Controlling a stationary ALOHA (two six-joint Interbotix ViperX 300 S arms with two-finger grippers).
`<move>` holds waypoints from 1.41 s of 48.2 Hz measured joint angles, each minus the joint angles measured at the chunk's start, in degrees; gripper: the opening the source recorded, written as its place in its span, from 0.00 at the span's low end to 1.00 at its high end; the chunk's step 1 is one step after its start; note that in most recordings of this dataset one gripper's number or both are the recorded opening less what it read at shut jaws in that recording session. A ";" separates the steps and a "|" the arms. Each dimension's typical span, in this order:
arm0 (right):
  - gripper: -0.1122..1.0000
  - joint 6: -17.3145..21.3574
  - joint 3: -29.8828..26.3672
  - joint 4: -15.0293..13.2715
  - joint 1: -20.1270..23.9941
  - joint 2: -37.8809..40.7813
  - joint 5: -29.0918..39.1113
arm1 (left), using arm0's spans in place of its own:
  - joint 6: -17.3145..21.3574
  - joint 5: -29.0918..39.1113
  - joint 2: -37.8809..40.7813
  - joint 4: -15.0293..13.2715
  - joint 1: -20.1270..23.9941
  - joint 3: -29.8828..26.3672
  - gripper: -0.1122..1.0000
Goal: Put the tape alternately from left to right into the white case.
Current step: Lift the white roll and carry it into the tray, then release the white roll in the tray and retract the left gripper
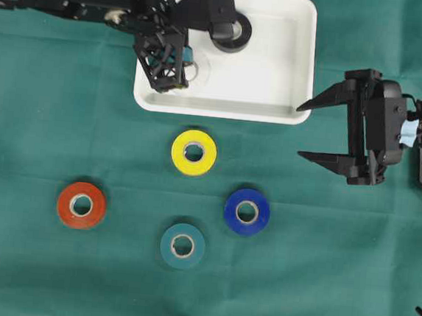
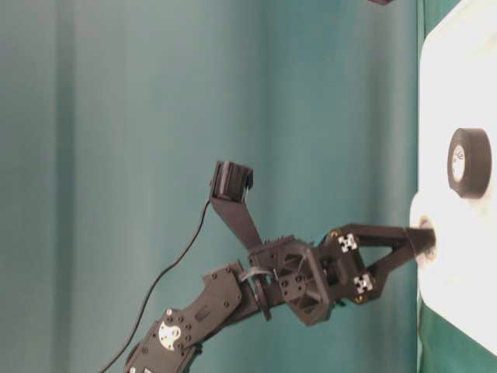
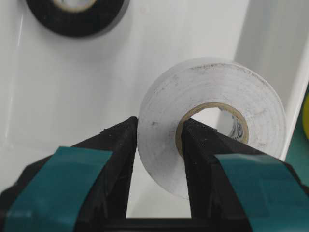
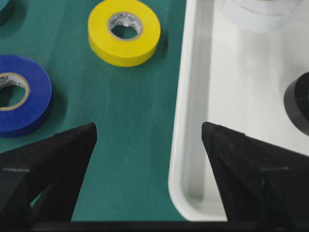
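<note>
1. Gripping the white roll (image 3: 207,121) by its wall, one finger through the core, the left gripper (image 1: 175,72) sits in the white case's (image 1: 297,55) lower left.
2. The left wrist view shows the roll roughly flat, its hole facing the camera.
3. Black roll (image 1: 231,33) lies flat, upper centre.
4. Right gripper (image 1: 318,130) hangs spread, empty.

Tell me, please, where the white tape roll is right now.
The white roll is pinched by the left gripper over the white case, near its left front corner.
</note>
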 measured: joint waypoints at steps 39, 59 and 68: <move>0.63 0.09 -0.09 0.00 0.00 0.97 -0.53 | 4.92 -4.83 3.43 0.00 1.32 5.36 0.36; 0.63 0.09 -0.09 0.00 0.09 1.41 -0.97 | 5.36 -5.80 1.76 0.00 1.32 5.98 0.77; 0.63 0.09 0.00 0.00 0.09 1.41 -0.97 | 5.45 -4.92 -1.76 0.00 0.62 5.71 0.77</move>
